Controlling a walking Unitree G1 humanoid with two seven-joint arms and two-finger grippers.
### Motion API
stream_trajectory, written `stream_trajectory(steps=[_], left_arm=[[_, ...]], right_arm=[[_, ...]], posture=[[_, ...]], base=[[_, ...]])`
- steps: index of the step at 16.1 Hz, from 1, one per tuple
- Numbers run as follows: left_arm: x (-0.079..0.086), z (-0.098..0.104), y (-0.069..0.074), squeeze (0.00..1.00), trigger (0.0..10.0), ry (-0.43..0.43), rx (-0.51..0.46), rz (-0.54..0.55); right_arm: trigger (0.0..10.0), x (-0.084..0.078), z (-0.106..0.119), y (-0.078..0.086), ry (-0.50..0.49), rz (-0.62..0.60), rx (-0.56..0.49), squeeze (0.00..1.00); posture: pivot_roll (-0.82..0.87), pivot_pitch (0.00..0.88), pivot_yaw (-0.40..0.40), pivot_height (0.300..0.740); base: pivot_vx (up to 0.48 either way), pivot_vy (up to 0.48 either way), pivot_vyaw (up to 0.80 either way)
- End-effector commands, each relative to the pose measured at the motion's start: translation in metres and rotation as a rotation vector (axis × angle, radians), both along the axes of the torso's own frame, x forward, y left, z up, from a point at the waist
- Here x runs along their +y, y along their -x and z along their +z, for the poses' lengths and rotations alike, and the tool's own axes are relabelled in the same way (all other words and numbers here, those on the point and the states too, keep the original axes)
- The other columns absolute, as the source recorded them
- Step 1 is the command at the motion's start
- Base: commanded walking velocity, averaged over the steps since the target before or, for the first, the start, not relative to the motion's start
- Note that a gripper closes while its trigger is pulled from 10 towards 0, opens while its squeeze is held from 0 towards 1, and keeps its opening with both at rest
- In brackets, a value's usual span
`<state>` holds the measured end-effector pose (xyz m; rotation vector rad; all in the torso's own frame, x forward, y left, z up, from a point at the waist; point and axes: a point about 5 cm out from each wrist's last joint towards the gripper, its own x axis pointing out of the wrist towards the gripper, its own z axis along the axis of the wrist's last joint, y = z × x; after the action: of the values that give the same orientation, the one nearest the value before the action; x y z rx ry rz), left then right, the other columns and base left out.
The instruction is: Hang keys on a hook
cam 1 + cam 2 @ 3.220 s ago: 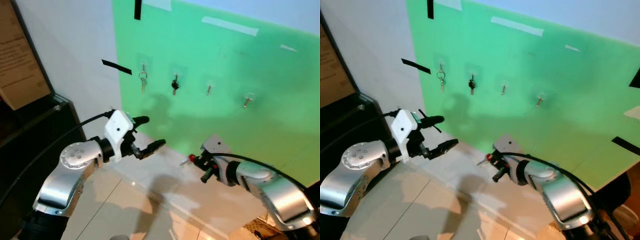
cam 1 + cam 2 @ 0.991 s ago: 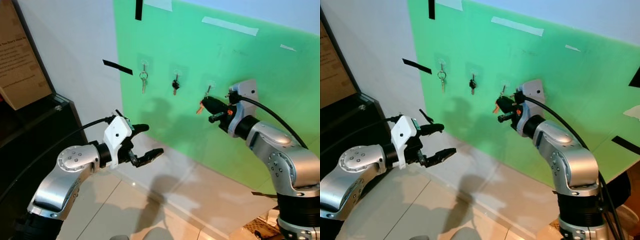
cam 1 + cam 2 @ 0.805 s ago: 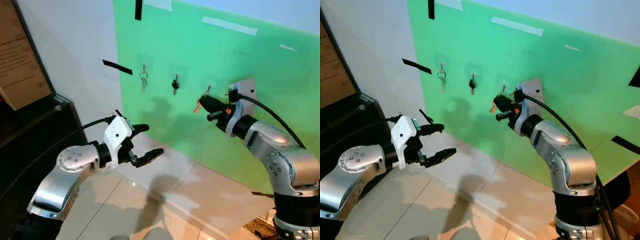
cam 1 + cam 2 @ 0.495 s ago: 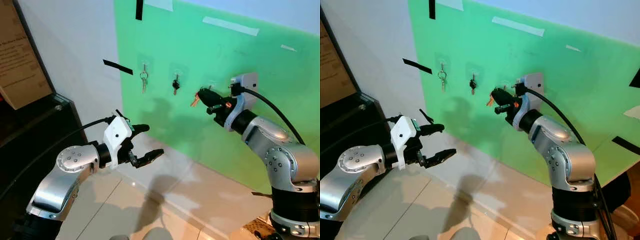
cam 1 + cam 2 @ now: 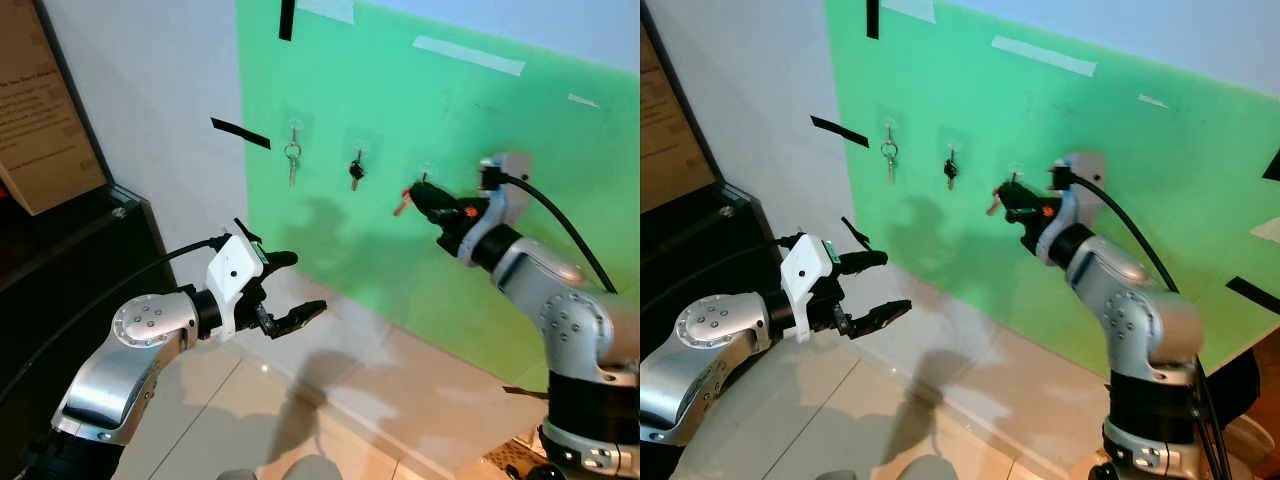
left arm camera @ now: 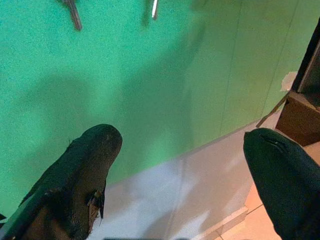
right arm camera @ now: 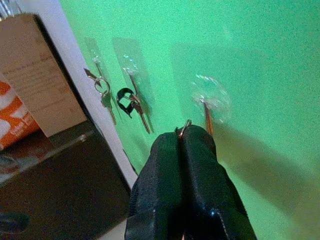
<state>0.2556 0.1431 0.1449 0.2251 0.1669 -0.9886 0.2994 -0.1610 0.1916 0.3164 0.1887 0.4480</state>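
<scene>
A green board (image 5: pixel 470 130) on the wall carries a row of small hooks. Silver keys (image 5: pixel 292 157) hang on the first hook and a black key (image 5: pixel 356 170) on the second. My right gripper (image 5: pixel 415 194) is up at the third hook (image 7: pixel 207 116), shut on a key ring (image 7: pixel 184 127) whose orange key (image 5: pixel 402 207) dangles below the fingers. The ring sits just beside the hook's tip; whether they touch I cannot tell. The right wrist hides the fourth hook. My left gripper (image 5: pixel 303 284) hovers low, well off the board, open and holding nothing.
A brown cardboard box (image 5: pixel 40 110) leans over a black cabinet (image 5: pixel 70 270) at the left. Black tape strips (image 5: pixel 240 133) mark the white wall. Pale floor tiles (image 5: pixel 330 410) run along the wall's foot.
My right gripper has risen from low by the floor to the third hook, carrying the key, and in the last half second edged closer to the hook. The left arm has barely moved.
</scene>
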Motion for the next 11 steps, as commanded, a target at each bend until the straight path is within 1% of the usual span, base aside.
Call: stream_trajectory(steps=[1,4,5,8,9,11], left_arm=[[-0.002,0.003,0.002,0.00,10.0,-0.002,-0.010,-0.017],[-0.003,0.003,0.002,0.00,10.0,-0.004,-0.006,-0.020],[-0.002,0.003,0.002,0.00,10.0,-0.005,-0.006,-0.021],[-0.002,0.003,0.002,0.00,10.0,-0.007,-0.005,-0.024],[-0.002,0.003,0.002,0.00,10.0,-0.008,-0.005,-0.024],[-0.002,0.003,0.002,0.00,10.0,-0.010,-0.006,-0.023]], right_arm=[[10.0,-0.010,-0.005,0.003,-0.010,-0.044,0.039,0.00],[10.0,-0.015,-0.010,0.007,-0.046,-0.069,0.074,0.00],[10.0,-0.017,-0.012,0.009,-0.071,-0.086,0.086,0.00],[10.0,-0.018,-0.016,0.009,-0.099,-0.103,0.110,0.00],[10.0,-0.017,-0.017,0.010,-0.099,-0.102,0.117,0.00],[10.0,-0.010,-0.011,0.011,-0.128,-0.055,0.091,0.00]], posture=[[0.06,0.000,-0.095,0.740],[0.06,0.000,-0.095,0.740],[0.06,0.000,-0.092,0.740],[0.05,0.000,-0.089,0.740],[0.05,0.000,-0.089,0.740],[0.05,0.000,-0.089,0.740]], base=[[0.000,0.000,0.00],[0.000,0.000,0.00],[0.000,0.000,0.00],[0.000,0.000,0.00],[0.000,0.000,0.00],[0.000,0.000,0.00]])
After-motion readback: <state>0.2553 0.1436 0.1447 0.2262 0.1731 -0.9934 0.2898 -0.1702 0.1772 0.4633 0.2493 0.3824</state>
